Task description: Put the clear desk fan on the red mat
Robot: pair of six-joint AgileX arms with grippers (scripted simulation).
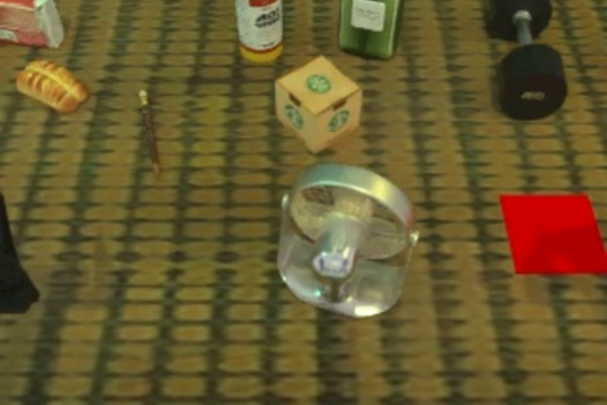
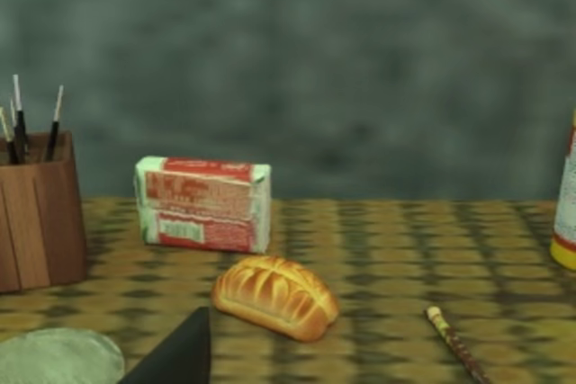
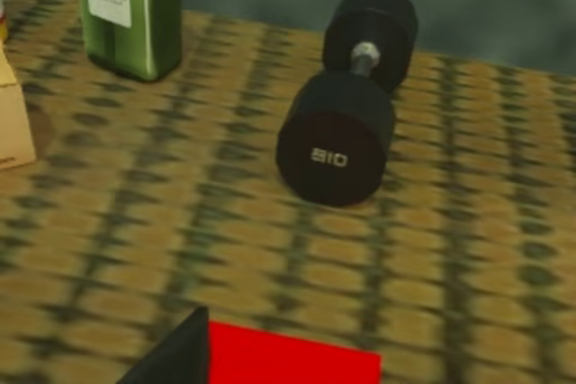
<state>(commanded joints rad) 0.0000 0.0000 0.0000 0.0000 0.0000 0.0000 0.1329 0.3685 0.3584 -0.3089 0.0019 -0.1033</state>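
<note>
Looking at this, nothing has been picked up yet: the clear desk fan (image 1: pixel 347 239) sits near the middle of the worktop (image 1: pixel 190 329), just toward 6 o'clock from centre, and the red mat (image 1: pixel 553 232) lies well apart at about 3 o'clock, by the right edge. Left claw (image 1: pixel 13 277) is parked at the 9 o'clock edge, only a dark sliver showing, so I can't tell if it's open or closed. Right claw (image 3: pixel 175 359) is just a dark wedge in its own wrist view, sitting over the mat's corner. Same deal, can't tell.

What I'd worry about:
- The fan is round, glassy and see-through with a silvery ring frame and a small hub. My guess is smooth curved surfaces like that slip out of a two-finger pinch, or the fan twists once it's lifted.
- It looks tilted rather than flat, so a bad approach could just roll or shove it.
- The cardboard cube (image 1: pixel 318 102) sits near the fan at 12 o'clock, so a sloppy reach might knock it.
- The mat is a thin flat sheet about as wide as the fan, right at the edge, so there's little margin for overhang.
- The dumbbell (image 1: pixel 526 43), matte black and heavy-looking, sits beyond the mat toward 1 o'clock.

The worktop has a woven brown-yellow pattern.
</note>
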